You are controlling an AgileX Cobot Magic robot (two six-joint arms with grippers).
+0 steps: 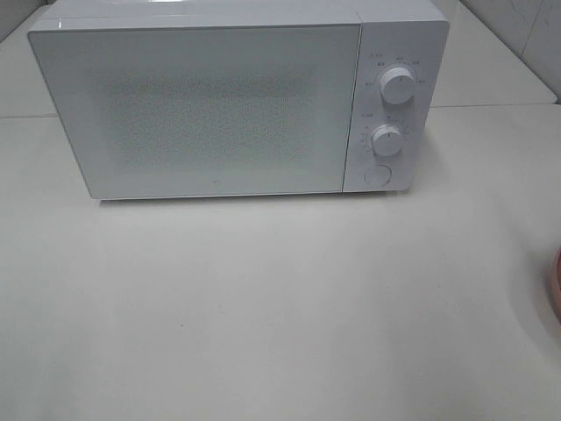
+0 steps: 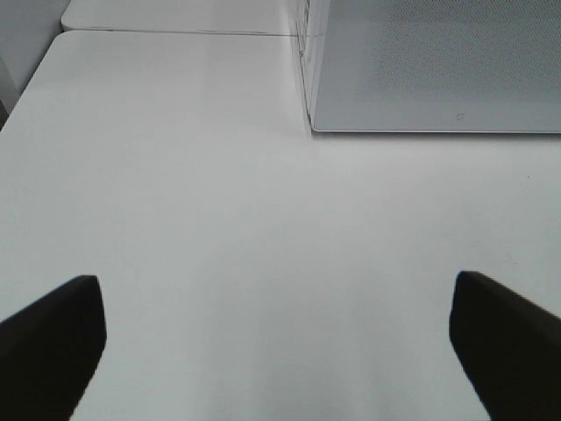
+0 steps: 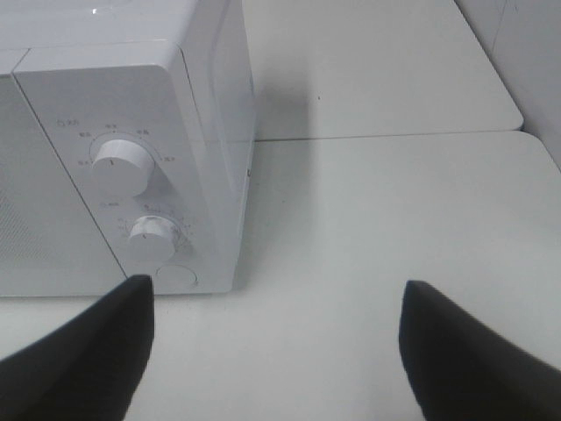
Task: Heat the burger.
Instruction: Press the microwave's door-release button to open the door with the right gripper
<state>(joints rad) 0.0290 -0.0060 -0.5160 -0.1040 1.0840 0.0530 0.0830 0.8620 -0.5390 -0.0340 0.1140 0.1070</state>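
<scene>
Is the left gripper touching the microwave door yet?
Apart. The left wrist view shows a wide stretch of bare table between the open left gripper and the microwave door.

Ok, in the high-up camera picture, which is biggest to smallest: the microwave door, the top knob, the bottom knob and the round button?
1. The microwave door, by far the biggest.
2. The top knob and the bottom knob: they look about the same, so no ranking.
3. The round button, slightly smaller.
</scene>
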